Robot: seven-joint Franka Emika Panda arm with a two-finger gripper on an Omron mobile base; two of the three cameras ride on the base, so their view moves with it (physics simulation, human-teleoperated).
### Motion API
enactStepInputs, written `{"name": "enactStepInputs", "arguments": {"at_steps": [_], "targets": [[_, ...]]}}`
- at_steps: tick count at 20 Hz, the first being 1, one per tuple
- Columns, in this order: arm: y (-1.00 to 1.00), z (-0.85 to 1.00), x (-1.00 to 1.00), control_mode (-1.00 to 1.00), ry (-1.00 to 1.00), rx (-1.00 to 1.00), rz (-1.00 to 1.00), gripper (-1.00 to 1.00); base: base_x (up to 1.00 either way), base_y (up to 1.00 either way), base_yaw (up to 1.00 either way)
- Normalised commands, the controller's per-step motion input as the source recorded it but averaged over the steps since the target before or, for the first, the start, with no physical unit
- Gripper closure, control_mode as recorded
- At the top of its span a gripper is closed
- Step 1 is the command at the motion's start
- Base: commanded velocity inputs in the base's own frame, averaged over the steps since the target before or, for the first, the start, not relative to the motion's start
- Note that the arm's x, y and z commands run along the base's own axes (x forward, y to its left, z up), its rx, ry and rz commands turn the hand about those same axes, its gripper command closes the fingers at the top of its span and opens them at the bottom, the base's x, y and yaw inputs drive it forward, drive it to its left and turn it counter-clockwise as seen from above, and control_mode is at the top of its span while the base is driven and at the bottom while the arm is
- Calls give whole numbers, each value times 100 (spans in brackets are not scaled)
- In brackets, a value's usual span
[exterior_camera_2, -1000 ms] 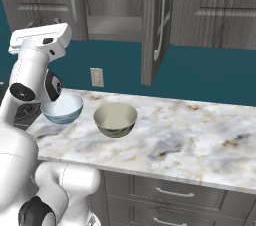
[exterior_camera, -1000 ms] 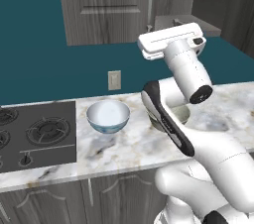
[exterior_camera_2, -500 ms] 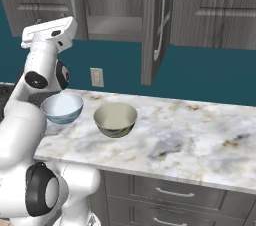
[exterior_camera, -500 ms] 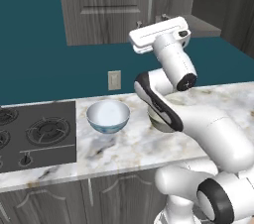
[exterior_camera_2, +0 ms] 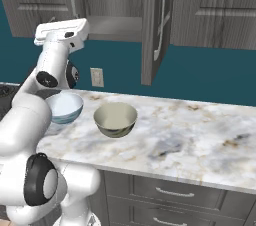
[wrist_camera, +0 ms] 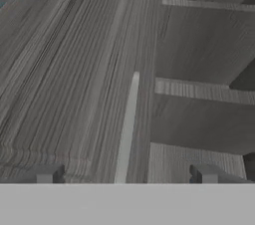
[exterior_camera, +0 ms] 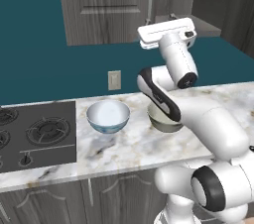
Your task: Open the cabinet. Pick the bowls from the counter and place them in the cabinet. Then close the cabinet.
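Observation:
The cabinet (exterior_camera_2: 112, 22) has its right door (exterior_camera_2: 156, 25) swung out edge-on, and its left door (exterior_camera: 106, 5) is closed. My gripper (wrist_camera: 127, 174) is raised in front of the cabinet and open, holding nothing. The left door's slim bar handle (wrist_camera: 127, 129) runs between the fingertips, with the open shelf to its right. My gripper (exterior_camera: 166, 33) hangs above the bowls. The white bowl (exterior_camera: 108, 116) and the cream-olive bowl (exterior_camera_2: 115, 118) stand side by side on the counter (exterior_camera_2: 190, 140). My arm partly covers the cream-olive bowl in the left base view.
A black gas cooktop (exterior_camera: 30, 134) lies at the counter's left end. A wall outlet (exterior_camera_2: 96, 76) sits on the teal wall behind the bowls. Lower drawers (exterior_camera_2: 170, 195) run under the counter. Another wall cabinet (exterior_camera_2: 220, 5) hangs to the right.
My hand has moved a little up and closer to the cabinet as the arm swung round. The jaws stayed open and the bowls have not moved.

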Motion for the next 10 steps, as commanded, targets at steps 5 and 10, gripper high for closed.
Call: {"name": "enactStepInputs", "arguments": {"at_steps": [5,10], "targets": [[-6,0,48,-100,1,15,-4,-100,0,0,0],[0,0,53,-100,0,8,-4,-100,0,0,0]]}}
